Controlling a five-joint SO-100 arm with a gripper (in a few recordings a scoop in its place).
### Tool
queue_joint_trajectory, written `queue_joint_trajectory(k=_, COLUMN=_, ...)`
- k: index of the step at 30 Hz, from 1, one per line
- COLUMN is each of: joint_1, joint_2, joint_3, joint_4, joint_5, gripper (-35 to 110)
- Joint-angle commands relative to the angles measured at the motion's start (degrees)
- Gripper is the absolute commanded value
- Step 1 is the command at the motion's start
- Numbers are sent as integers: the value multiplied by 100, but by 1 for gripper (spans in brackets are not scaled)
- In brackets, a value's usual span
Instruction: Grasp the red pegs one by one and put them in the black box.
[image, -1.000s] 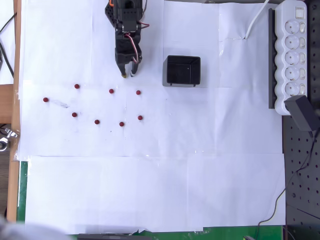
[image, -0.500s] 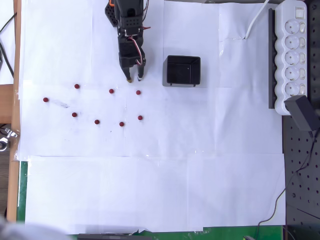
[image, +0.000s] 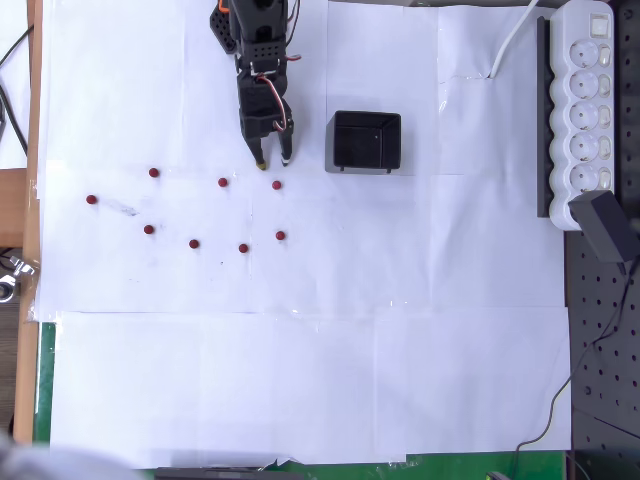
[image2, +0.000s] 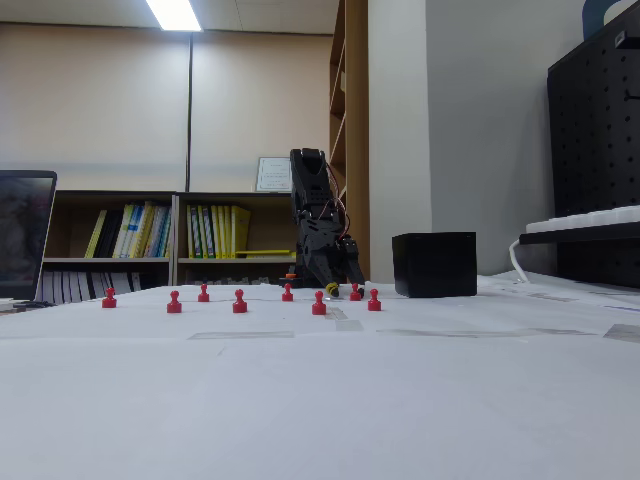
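White-papered table (image: 300, 380) (sheets taped) under eight red pegs (image: 194, 243), black box (image: 366, 141), power strip (image: 584, 110).

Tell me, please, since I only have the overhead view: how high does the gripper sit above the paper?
Observer: In the fixed view the gripper hangs low, its tips roughly level with the heads of the red pegs.
Operator: Thank you. Are the pegs standing or lying down?
Observer: All eight stand upright, each a round head on a wider foot.
Operator: And how tall is the black box beside them?
Observer: The black box rises clearly higher than the pegs.
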Motion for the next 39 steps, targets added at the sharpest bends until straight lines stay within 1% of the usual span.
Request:
queue_joint_trajectory(k=1, joint_1=-53, joint_2=457, joint_3=527, joint_4=-88, joint_5=-97, gripper=14)
queue_joint_trajectory(k=13, joint_1=26, joint_2=1178, joint_3=1028, joint_4=-316, joint_5=-70, gripper=14)
queue_joint_trajectory(k=24, joint_1=0, joint_2=1591, joint_3=1072, joint_4=-940, joint_5=-18, gripper=14)
queue_joint_trajectory(k=31, joint_1=-18, joint_2=1687, joint_3=1090, joint_4=-1072, joint_5=-53, gripper=14)
queue_joint_trajectory(k=39, joint_1=-18, joint_2=1696, joint_3=1090, joint_4=-1090, joint_5=-53, gripper=8)
